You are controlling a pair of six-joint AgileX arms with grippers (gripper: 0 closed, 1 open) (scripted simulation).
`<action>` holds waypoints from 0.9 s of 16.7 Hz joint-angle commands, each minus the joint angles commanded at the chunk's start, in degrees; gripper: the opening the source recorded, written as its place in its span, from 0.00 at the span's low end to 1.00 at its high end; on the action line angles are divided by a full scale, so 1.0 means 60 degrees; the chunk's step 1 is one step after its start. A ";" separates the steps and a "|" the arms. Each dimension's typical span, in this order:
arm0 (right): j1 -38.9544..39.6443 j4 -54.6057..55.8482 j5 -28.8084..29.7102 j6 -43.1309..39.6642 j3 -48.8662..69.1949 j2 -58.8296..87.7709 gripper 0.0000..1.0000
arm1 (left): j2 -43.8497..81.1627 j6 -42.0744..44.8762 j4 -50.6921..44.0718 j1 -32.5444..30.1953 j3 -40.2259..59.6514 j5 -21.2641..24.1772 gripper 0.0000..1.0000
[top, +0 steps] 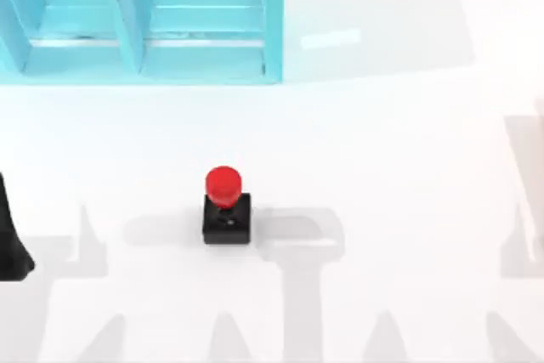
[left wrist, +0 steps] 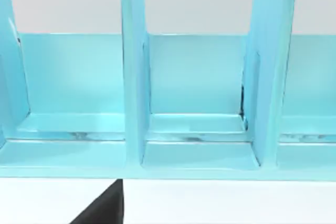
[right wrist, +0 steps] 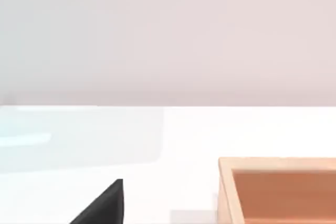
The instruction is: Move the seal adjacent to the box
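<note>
Seal (top: 226, 208) upright on white table (top: 382, 167), near blue rack (top: 140, 19)

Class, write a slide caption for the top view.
Seal stands upright, untouched, on the white table, in front of the blue divided rack.

Light-blue divided rack (left wrist: 197, 77) on white table (left wrist: 226, 203), dark tool tip (left wrist: 102, 208)

White table (top: 382, 142): seal (top: 226, 207) (upright), blue rack (top: 144, 19).
</note>
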 joint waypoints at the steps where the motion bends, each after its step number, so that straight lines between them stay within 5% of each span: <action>1: 0.0000 0.0000 0.0000 0.0000 0.0000 0.0000 1.00 | 0.0000 0.0000 0.0000 0.0000 0.0000 0.0000 1.00; 7: 0.0504 -0.0822 0.0078 0.0499 0.1376 0.1321 1.00 | 0.0000 0.0000 0.0000 0.0000 0.0000 0.0000 1.00; 15: 0.2711 -0.4442 0.0438 0.2697 0.7373 0.7143 1.00 | 0.0000 0.0000 0.0000 0.0000 0.0000 0.0000 1.00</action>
